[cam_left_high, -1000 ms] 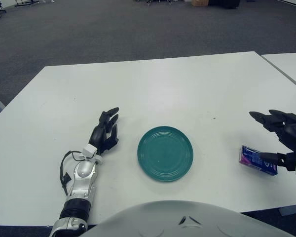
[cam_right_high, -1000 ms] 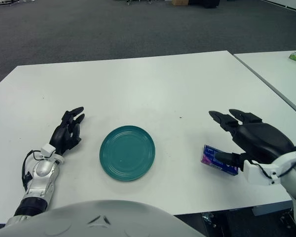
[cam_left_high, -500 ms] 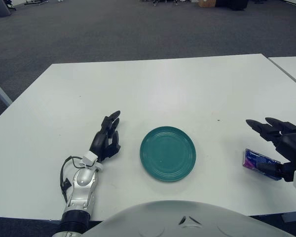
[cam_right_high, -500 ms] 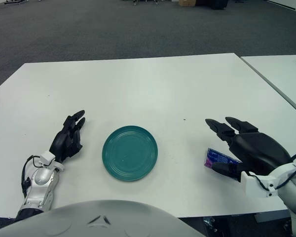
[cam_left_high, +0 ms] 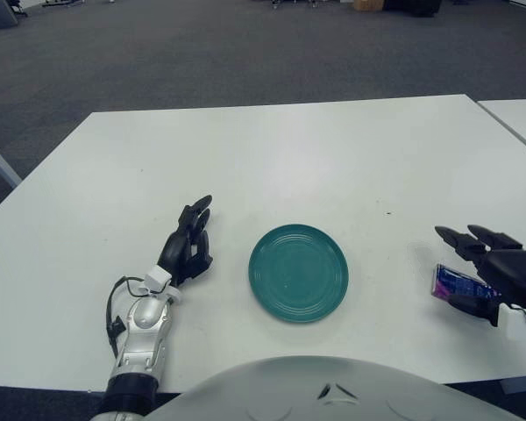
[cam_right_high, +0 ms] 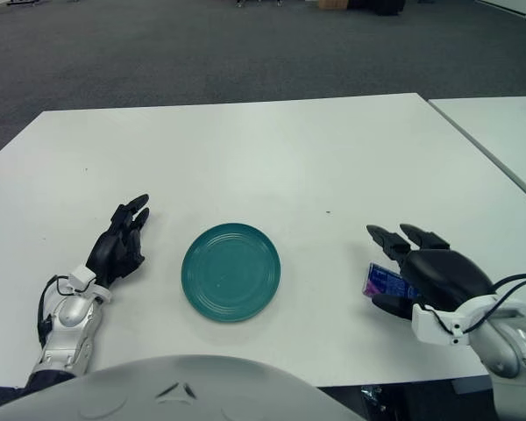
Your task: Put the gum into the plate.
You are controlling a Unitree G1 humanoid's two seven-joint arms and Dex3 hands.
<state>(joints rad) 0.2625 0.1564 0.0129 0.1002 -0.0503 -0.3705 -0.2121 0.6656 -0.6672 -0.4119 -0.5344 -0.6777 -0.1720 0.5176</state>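
Note:
The gum (cam_right_high: 382,281), a small purple and blue pack, lies flat on the white table (cam_left_high: 272,158) at the right, well clear of the teal plate (cam_left_high: 298,272) in the middle. My right hand (cam_right_high: 382,268) is low over the pack and covers its right end. Two of its fingers (cam_right_high: 421,235) stretch past the pack's far side and the thumb sits at its near side, so the hand is spread around the pack without clamping it. My left hand (cam_left_high: 189,239) shows left of the plate with its fingers extended and nothing in them.
A second white table (cam_right_high: 508,132) stands close on the right, with a narrow gap between. Grey carpet lies beyond the far edge. The table's near edge runs just behind my right wrist.
My right hand has sunk lower onto the gum and its fingers are still spread wide around the pack. The left hand and the plate have not moved.

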